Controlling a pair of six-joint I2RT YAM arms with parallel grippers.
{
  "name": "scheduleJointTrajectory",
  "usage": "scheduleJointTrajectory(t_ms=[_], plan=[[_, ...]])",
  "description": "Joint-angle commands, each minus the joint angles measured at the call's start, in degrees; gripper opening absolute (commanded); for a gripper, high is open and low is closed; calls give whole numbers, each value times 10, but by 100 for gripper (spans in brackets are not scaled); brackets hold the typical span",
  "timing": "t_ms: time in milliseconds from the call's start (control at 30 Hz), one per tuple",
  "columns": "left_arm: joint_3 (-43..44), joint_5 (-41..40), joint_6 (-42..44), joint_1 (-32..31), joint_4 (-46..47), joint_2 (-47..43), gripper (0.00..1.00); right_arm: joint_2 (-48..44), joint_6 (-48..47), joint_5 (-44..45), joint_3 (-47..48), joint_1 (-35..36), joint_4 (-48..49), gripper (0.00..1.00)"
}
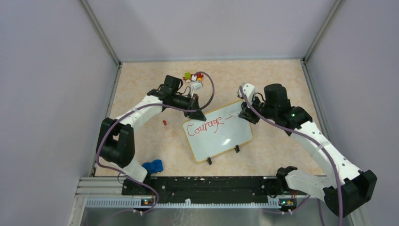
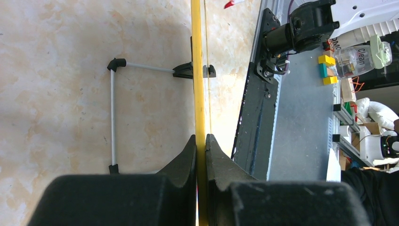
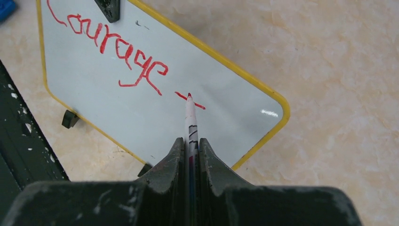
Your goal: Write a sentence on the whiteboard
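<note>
The left arm [image 1: 139,112] and right arm [image 1: 324,149] are white shells joined by chunky black joint housings, each trailed by a loose mauve cable [image 1: 213,90]. The left hand [image 2: 201,140] has smooth matte black fingers [image 2: 181,162] tapering to blunt tips, while the right hand [image 3: 190,142] looks alike but is dusty and scuffed with pale flecks
</note>
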Motion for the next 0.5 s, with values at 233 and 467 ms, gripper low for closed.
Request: scheduleJointTrajectory(t_ms=[233,467], plan=[[-17,-15,33,-11,-11,19,0,22,15,-27,30,-5,43,0],[-19,-18,31,-11,-9,22,0,35,16,-4,18,-4,60,0]])
